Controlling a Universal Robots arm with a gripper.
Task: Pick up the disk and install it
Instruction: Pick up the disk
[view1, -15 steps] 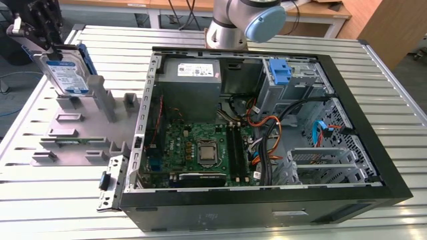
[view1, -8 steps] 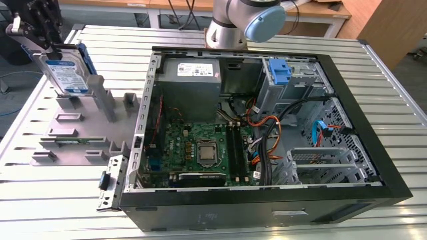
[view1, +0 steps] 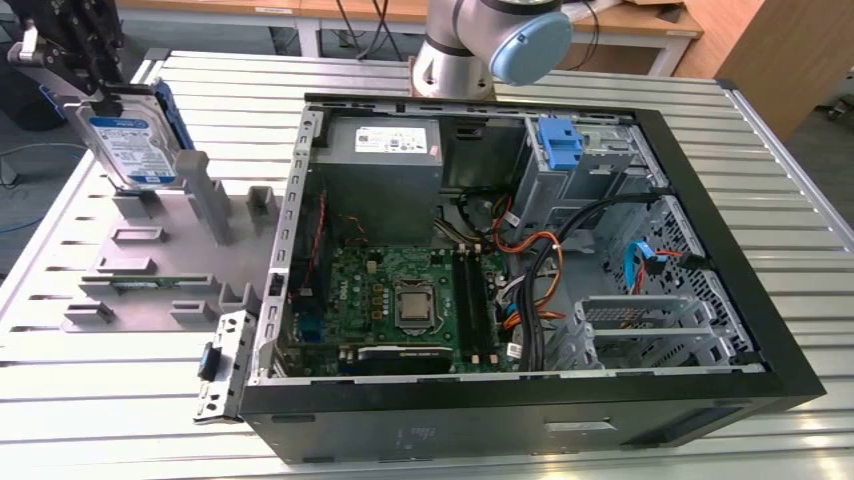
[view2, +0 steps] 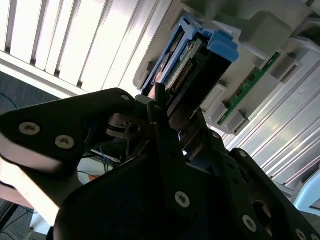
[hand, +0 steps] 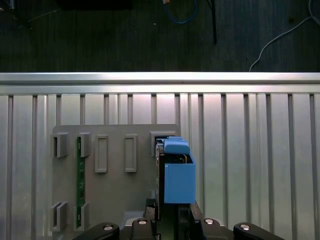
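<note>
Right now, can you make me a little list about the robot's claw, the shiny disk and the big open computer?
gripper: black gripper shut on the silver rectangular disk in its blue plastic carrier
disk pose: upright on its edge
disk place: at the grey plastic holder, exterior view's left
computer: black metal case, open, disk not yet inside

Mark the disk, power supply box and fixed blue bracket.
the disk (view1: 131, 148): exterior view, label face.
the power supply box (view1: 383, 141): exterior view, white label.
the blue bracket (view1: 561, 143): exterior view, upper body.
</note>
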